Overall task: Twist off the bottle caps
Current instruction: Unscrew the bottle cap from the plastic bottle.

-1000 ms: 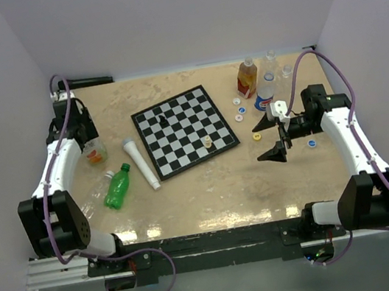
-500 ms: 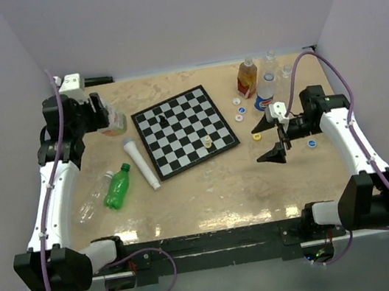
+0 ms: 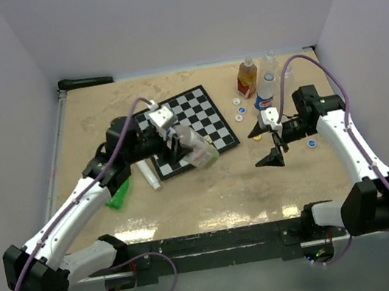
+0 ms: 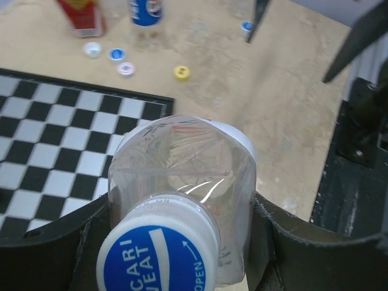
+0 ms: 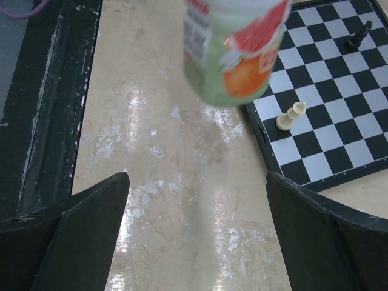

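My left gripper (image 3: 189, 146) is shut on a clear bottle (image 3: 199, 151) with an orange fruit label and holds it in the air over the chessboard's near right corner. In the left wrist view my gripper (image 4: 182, 233) clamps the bottle's body (image 4: 182, 170), and its blue-white cap (image 4: 154, 257) is on and faces the camera. My right gripper (image 3: 269, 144) is open and empty to the right of the bottle. In the right wrist view the gripper (image 5: 197, 206) is wide open, with the bottle (image 5: 236, 48) ahead.
The chessboard (image 3: 173, 108) lies mid-table with a white pawn (image 5: 291, 115) on it. A white tube (image 3: 142, 168) and a green bottle (image 3: 119, 197) lie to its left. Several bottles (image 3: 266, 89) stand at the back right. Loose caps lie near them (image 3: 239, 117), one yellow (image 3: 257, 135), one blue (image 3: 312, 144).
My left arm has swung the bottle from the far left back of the table to the middle, near the right gripper. The right gripper has barely moved.
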`<state>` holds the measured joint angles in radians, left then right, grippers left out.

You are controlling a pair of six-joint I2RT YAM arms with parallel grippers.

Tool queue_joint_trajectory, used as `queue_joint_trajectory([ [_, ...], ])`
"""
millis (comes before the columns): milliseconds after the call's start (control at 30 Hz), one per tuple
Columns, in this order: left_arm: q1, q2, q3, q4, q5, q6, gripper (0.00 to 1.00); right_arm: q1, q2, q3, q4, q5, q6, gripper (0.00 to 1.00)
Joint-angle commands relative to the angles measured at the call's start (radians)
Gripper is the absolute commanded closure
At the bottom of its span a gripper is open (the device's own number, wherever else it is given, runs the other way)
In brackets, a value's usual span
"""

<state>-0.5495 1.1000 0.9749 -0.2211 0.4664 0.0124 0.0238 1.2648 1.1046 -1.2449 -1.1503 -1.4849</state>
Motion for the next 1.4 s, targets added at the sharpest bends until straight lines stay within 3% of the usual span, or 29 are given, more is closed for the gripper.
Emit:
queue_joint_trajectory([
  [0,-0.125,0.012,-0.071,0.294,0.061,0.018,0.82,0.044,-0.047,0.064,-0.010,0.018,0.055,0.02],
  [200,-0.248,0.121,-0.044,0.414,0.052,0.021,0.83,0.131,-0.035,0.100,0.041,0.021,0.207,0.02],
  [500,-0.313,0.175,-0.031,0.514,0.054,0.003,0.85,0.218,-0.031,0.054,0.344,0.067,0.586,0.02],
  [667,-0.316,0.184,-0.031,0.577,0.072,-0.038,0.85,0.294,-0.016,0.006,0.401,0.083,0.641,0.02],
  [900,-0.319,0.185,-0.044,0.649,0.068,-0.066,0.86,0.304,0.001,-0.005,0.404,0.083,0.652,0.03],
  [1033,-0.319,0.182,-0.054,0.652,0.057,-0.066,0.86,0.304,0.001,0.001,0.384,0.075,0.640,0.21],
  [1167,-0.319,0.172,-0.068,0.652,0.026,-0.071,0.81,0.304,0.005,0.012,0.338,0.054,0.586,0.54],
  [1233,-0.319,0.163,-0.079,0.652,-0.011,-0.078,0.68,0.304,-0.002,0.015,0.323,0.055,0.563,0.72],
  [1367,-0.316,0.106,-0.090,0.629,-0.078,-0.100,0.37,0.304,-0.042,0.000,0.308,0.049,0.526,0.78],
])
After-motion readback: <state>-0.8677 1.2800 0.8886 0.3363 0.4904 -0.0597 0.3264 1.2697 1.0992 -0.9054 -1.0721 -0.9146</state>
